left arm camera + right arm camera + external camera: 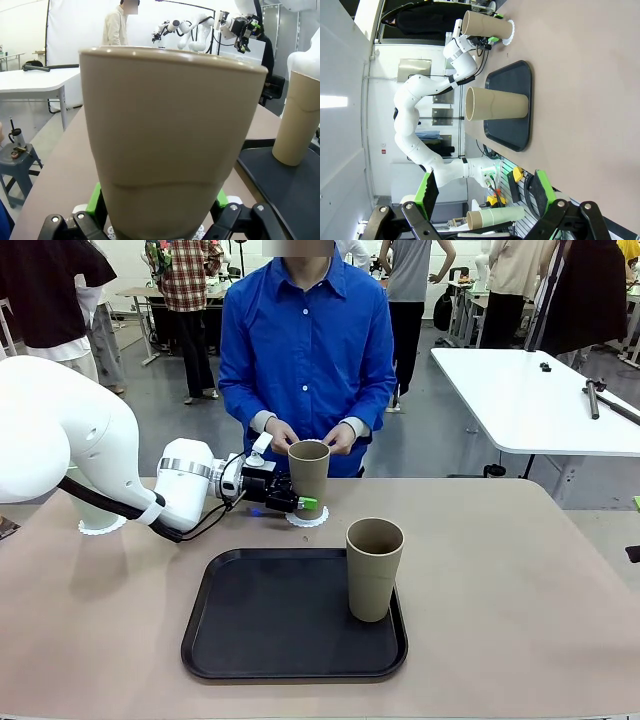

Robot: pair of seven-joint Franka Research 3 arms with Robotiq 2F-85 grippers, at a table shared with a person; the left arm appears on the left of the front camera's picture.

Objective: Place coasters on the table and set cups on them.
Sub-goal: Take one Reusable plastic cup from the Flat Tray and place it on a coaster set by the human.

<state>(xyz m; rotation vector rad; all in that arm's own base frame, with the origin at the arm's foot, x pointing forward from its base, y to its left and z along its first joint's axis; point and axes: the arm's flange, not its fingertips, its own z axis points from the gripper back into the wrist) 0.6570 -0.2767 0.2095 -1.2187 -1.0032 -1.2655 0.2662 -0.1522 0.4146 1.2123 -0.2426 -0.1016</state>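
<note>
A: What lies at the left?
B: A white lacy paper coaster (103, 525), partly behind the arm, on the matte beige table (520, 580).
A: And the left claw (303, 502)?
B: Its green pads (93, 200) stand on both sides of a tapered tan cup (308, 468). The cup is upright on a second scalloped coaster (308, 519). The pads do not press it.
A: Further right?
B: A smooth black tray (260, 620) with rounded corners carries another tan cup (374, 568). The right claw (484, 182) is spread wide and holds nothing.

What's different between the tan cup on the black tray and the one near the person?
The far cup stands on a white coaster on the table; the tray cup stands on the black tray without one. The far cup sits between the fingers of the left gripper; the tray cup stands free. Both are upright, tan, handleless.
</note>
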